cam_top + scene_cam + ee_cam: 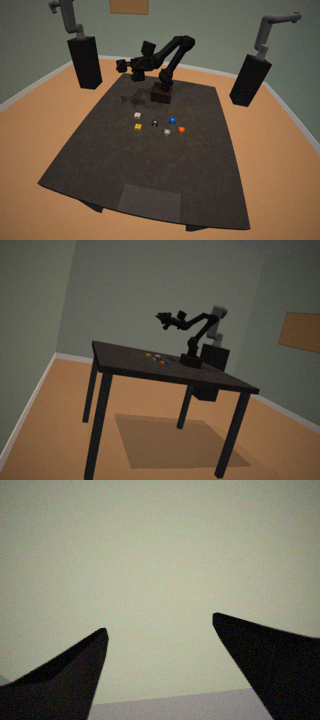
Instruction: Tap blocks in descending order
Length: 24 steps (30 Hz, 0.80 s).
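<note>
My gripper [129,72] [160,321] [161,625] is open and empty, high above the table's back left, with its tips well away from the blocks. Six small blocks lie apart on the dark table [144,160] [124,358]: white [137,115], yellow [138,127] [148,355], black [155,123], blue [172,120] [167,362], grey [167,132] [154,359] and orange [181,129] [162,363]. Yellow's digit looks like 7 and black's like 1; the other digits are too small to read surely. The wrist view shows no block.
The arm's dark base box [161,96] [190,360] stands at the table's back, behind the blocks. A lighter rectangle [149,202] marks the table's front edge. Two grey arms on black pedestals [85,64] [249,81] stand off the table at the back left and right.
</note>
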Each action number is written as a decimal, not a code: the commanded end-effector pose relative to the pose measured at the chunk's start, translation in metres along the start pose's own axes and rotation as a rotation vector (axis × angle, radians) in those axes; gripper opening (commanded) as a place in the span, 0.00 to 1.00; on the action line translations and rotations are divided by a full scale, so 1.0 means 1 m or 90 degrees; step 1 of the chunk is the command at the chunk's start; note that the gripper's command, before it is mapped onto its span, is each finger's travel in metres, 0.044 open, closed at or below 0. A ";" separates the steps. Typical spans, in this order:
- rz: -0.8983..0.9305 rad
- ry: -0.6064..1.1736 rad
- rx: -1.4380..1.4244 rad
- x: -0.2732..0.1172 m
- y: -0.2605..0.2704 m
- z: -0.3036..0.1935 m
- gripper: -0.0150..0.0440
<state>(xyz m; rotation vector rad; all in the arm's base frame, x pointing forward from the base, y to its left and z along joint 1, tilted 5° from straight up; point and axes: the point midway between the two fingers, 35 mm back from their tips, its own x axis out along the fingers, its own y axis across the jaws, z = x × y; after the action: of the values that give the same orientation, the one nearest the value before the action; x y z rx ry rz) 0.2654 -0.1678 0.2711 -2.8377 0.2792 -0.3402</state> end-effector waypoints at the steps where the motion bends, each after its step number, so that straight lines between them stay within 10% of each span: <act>1: 0.005 -0.006 0.016 0.001 0.002 0.001 0.93; 14: 0.650 -0.243 0.989 0.004 0.060 0.132 0.93; 24: 1.109 -0.105 1.197 -0.038 0.052 0.160 0.93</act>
<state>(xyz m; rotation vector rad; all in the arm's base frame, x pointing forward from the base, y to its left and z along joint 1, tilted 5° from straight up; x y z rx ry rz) 0.2953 -0.1950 0.1408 -1.2116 0.7163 0.1784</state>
